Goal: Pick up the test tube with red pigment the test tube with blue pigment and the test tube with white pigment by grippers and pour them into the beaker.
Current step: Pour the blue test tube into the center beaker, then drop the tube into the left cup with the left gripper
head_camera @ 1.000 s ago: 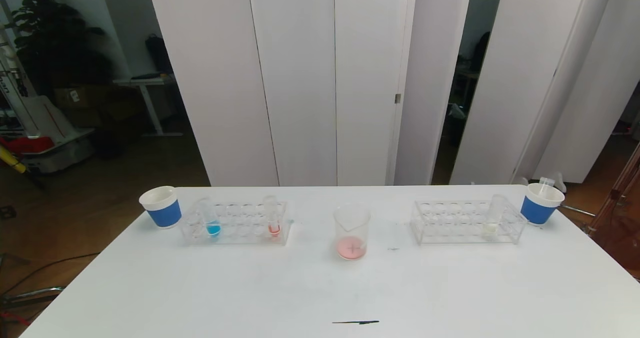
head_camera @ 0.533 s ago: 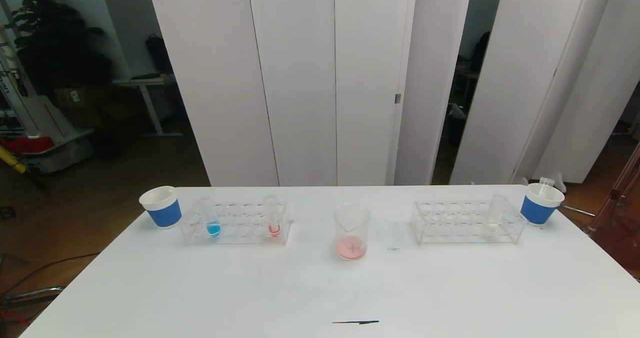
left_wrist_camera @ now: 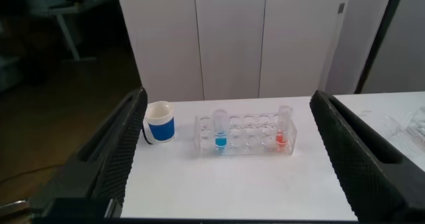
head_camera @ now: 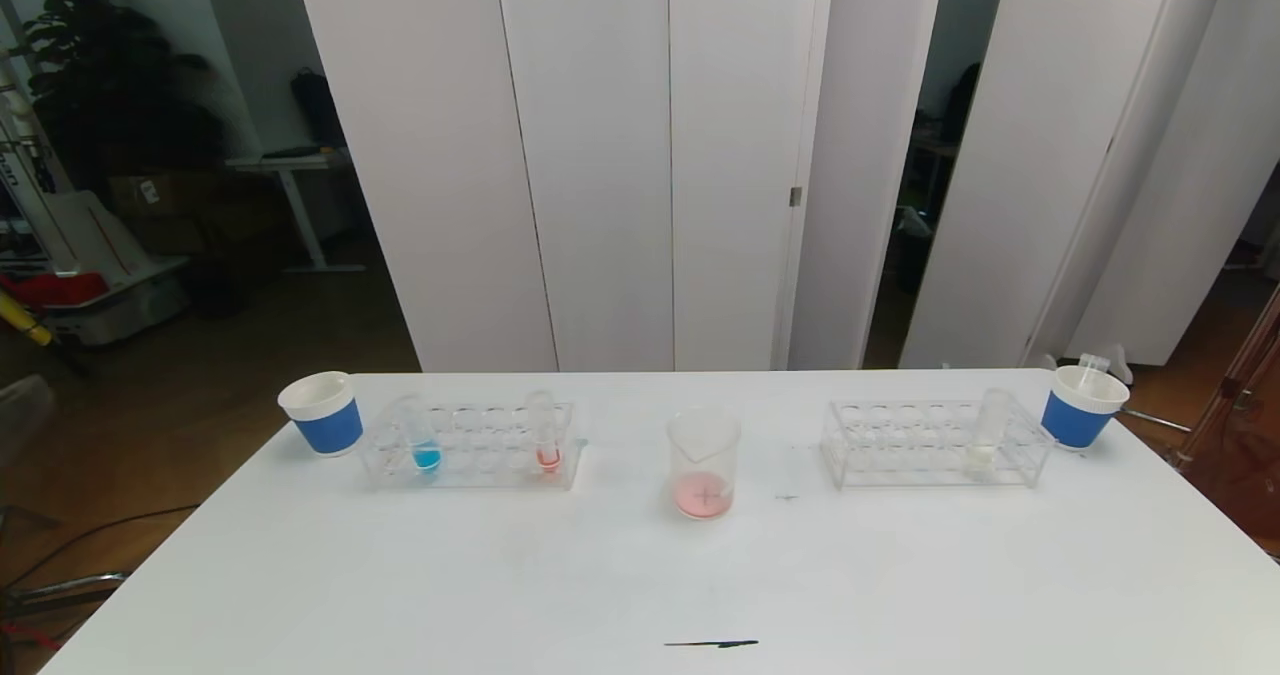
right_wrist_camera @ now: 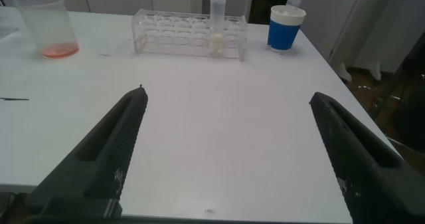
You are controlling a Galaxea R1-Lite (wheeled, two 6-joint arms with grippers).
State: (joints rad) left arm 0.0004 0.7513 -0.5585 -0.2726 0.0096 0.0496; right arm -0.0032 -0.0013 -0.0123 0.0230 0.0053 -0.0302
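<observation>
Blue tube [head_camera: 424,442] and white tube [head_camera: 985,439] upright in racks — both grippers' fingers [left_wrist_camera: 113,157] spread (holding nothing).

I could read no text, label, brand, number or sign anywhere: none on the cups [head_camera: 325,413], the racks [head_camera: 470,447], the tubes [head_camera: 424,435] or the beaker [head_camera: 704,461], whose markings, if it had any, were too faint to make out.

We see a white table [head_camera: 500,575]. On it sit two clear racks [head_camera: 470,447] [head_camera: 935,445], two blue cups [head_camera: 323,413] [head_camera: 1082,407] and the beaker [head_camera: 704,462] in the middle of the frame.
</observation>
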